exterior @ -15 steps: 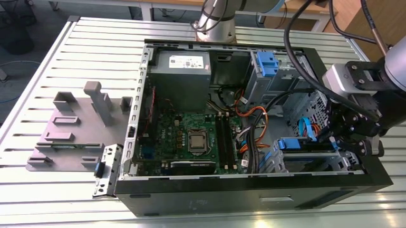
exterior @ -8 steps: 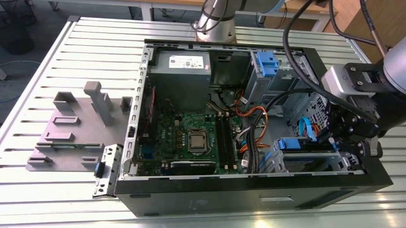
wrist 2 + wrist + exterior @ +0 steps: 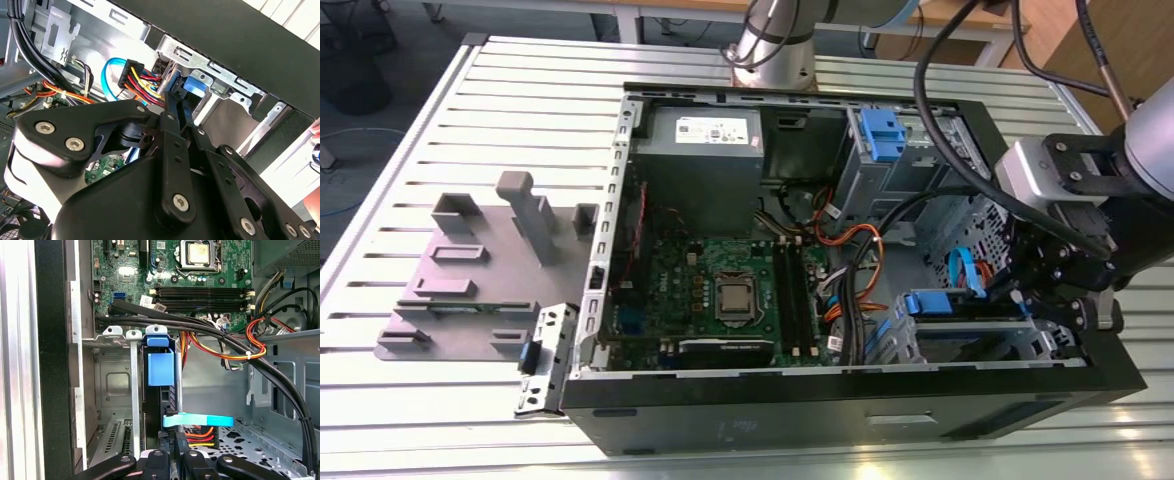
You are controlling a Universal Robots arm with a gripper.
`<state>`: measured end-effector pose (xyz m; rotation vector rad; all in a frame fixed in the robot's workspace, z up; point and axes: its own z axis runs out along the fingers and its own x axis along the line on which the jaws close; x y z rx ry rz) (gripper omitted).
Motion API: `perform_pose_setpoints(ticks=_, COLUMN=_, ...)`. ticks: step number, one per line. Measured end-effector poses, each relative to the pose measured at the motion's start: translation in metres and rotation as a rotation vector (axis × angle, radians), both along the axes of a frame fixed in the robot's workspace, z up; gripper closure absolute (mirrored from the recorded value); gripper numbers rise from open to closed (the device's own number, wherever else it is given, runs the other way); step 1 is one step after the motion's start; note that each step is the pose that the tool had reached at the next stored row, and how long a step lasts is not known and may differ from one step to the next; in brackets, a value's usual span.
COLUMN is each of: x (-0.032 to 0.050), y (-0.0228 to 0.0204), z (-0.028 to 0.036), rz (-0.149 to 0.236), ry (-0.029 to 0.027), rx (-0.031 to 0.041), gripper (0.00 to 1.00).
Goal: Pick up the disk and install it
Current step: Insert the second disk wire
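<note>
already the disk [image 3: 161, 371] sits on edge in the bay [image 3: 116, 385] at the case's front corner, its blue bracket [image 3: 945, 303] level with the bay's top rail. the gripper [image 3: 172, 460] hangs right over the disk's cable end, fingers [image 3: 176, 131] drawn in narrow around the disk's thin edge; from these pictures i judge it pinched on the disk, though the contact itself is half hidden by the linkage.

to do this step well, i would keep the disk parallel to the bay's walls so the bracket rides its guides, push straight along the slot, not sideways, and watch the cables [image 3: 215, 325] that cross just above the bay, since a snag there could tilt the drive. the blue data cable [image 3: 200, 420] and the coloured power plug [image 3: 134, 75] lie close beside the disk's end and should stay free of the fingers.

in the exterior view the whole case [image 3: 854, 405] shows, with the motherboard [image 3: 720, 290] in the middle and the gripper at the corner by the bay. in the first wrist view the line down the slot is plain: disk between the bay's rails, board beyond. in the second wrist view the fingers show from the side against the bracket, with the bay's front plate just behind.
</note>
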<state>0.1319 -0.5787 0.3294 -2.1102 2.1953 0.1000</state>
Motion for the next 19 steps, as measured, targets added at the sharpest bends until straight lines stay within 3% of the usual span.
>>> perform_pose_setpoints(ticks=15, x=0.0000, y=0.0000, z=-0.0038, rz=0.000, ry=0.0008, rx=0.0005, gripper=0.83)
perform_pose_setpoints(ticks=17, x=0.0000, y=0.0000, z=-0.0042, rz=0.000, ry=0.0008, rx=0.0008, gripper=0.76)
perform_pose_setpoints(ticks=19, x=0.0000, y=-0.0001, z=-0.0038, rz=0.000, ry=0.0008, rx=-0.0001, gripper=0.76)
